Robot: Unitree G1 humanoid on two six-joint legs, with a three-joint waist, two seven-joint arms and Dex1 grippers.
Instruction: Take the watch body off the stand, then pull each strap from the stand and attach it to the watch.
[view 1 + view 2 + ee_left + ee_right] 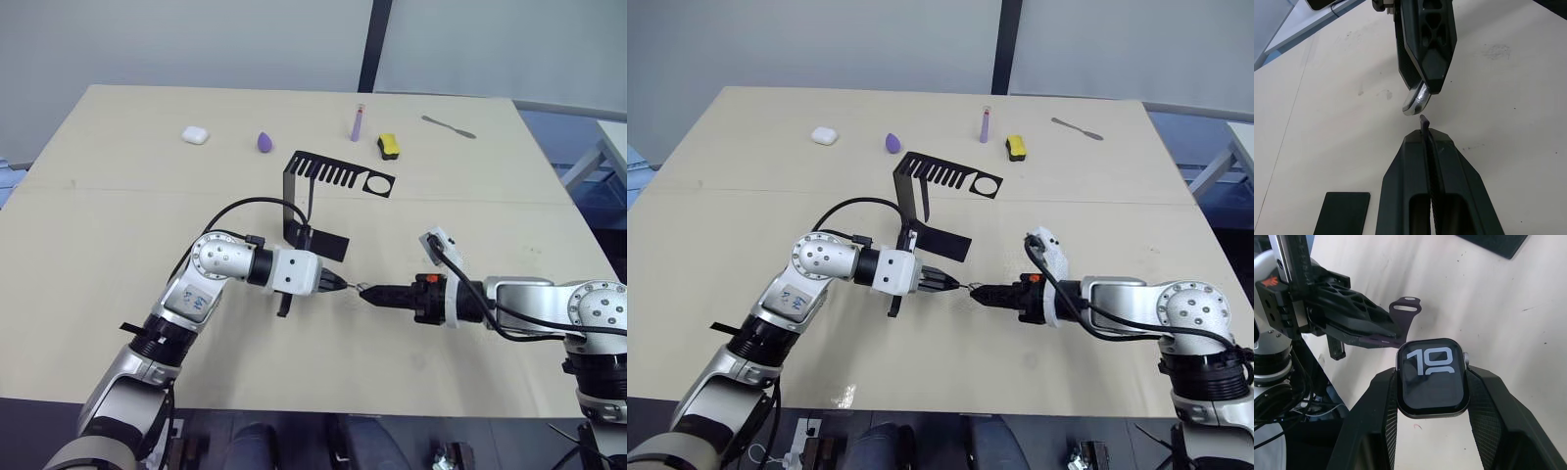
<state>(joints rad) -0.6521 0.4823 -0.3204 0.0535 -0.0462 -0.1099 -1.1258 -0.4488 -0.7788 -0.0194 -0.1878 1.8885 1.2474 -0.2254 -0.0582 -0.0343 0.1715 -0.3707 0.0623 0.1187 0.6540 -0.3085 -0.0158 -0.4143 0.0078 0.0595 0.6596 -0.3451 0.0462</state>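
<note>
Your right gripper (1432, 382) has its two fingers pressed on either side of the watch body (1432, 377), screen up and digits readable, held well above the tabletop. Facing it tip to tip, your left gripper (1425, 128) is pinched flat on a strap (1424, 122), whose end barely pokes out past the fingertips, while its looped end (1404, 307) trails behind the fingers. The two tips are near but not yet touching, so the step in hand looks like mating this strap to the case. Keep the watch level and steady with the right, and line the strap end square to the slot on the case edge before you push; a tilted entry will likely jam or flex the band. Move only one arm, slowly. Beyond the grippers, the stand (338, 174) sits upright mid-table, and I cannot tell whether the second strap still hangs there. Farther back on the pale wooden table (118, 245) lie a white case (195, 135), a purple sponge (265, 143), a purple tube (358, 122), a yellow-and-black block (389, 147) and a small spatula (449, 127), before a grey wall.
</note>
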